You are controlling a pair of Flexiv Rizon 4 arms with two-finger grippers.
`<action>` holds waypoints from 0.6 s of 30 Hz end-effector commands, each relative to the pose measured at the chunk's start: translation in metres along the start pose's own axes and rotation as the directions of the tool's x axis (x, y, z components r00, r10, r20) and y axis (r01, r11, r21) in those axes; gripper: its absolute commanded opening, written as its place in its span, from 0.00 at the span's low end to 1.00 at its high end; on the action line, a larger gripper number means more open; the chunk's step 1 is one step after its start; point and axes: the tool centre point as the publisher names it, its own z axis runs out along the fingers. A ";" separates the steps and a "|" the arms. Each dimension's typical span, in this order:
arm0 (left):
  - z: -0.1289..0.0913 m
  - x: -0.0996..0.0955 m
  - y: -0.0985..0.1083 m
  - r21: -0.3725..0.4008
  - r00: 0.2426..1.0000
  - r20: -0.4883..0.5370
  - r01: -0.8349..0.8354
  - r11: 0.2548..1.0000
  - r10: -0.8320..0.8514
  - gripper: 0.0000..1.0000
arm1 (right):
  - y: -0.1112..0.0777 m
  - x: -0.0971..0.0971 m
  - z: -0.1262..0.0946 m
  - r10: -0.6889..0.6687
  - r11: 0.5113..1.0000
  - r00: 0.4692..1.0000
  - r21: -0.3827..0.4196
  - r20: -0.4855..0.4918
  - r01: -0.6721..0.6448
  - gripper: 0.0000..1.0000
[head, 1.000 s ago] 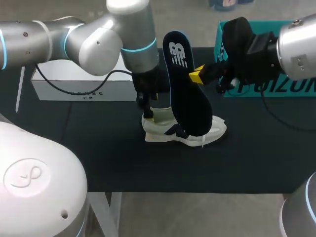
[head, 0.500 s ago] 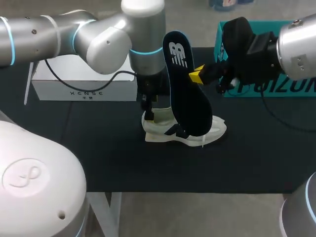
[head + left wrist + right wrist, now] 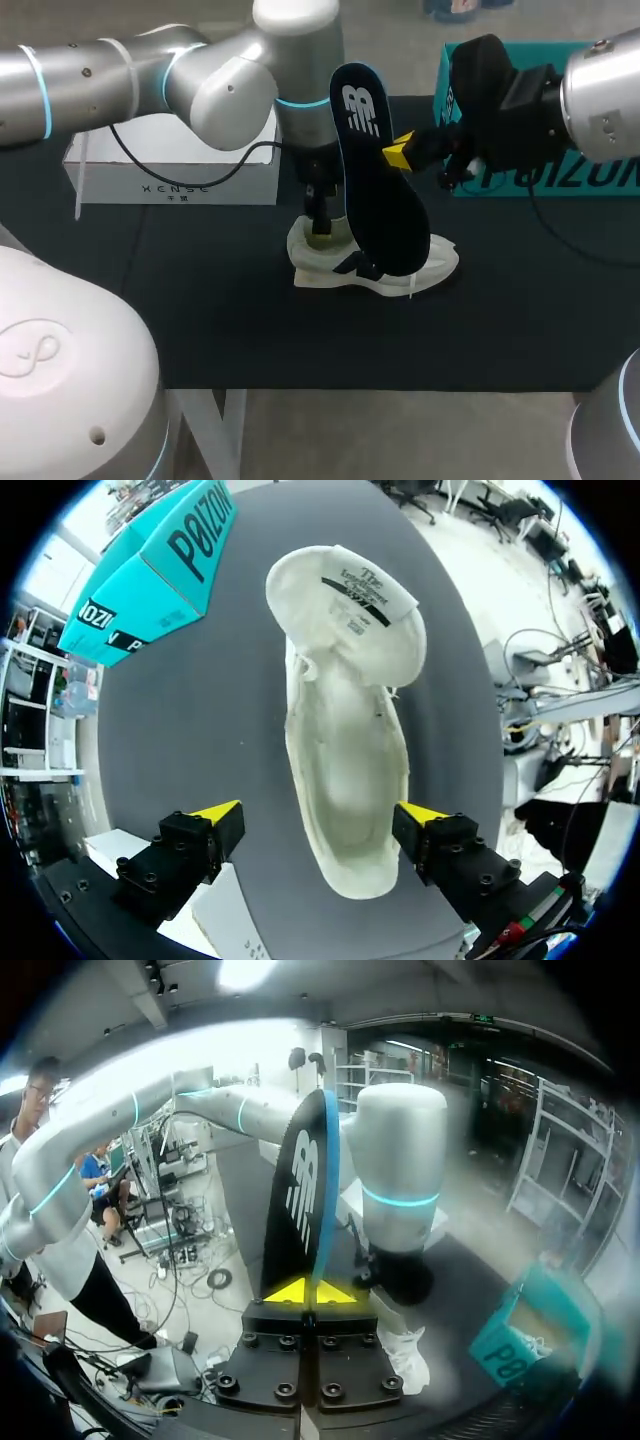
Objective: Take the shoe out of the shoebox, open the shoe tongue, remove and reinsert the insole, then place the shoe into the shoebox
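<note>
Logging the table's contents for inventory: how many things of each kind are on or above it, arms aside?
Boxes: 2 (teal cardboard shoebox, white rectangular box)
Shoes: 1 (cream-white sneaker)
Insoles: 1 (black foam insole with a blue edge)
Total: 4

Black matte table (image 3: 230, 320) filling the head view from side to side, its front edge running straight across; a long white box (image 3: 170, 165) lying flat on the far left part, faint dark lettering on its front face; even overhead light, soft shadows on the surface
</note>
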 end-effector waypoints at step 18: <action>0.058 -0.023 -0.054 0.011 0.997 -0.058 -0.058 0.998 0.058 0.00 | 0.002 -0.001 0.004 0.001 1.000 1.000 0.001 0.001 -0.001 0.00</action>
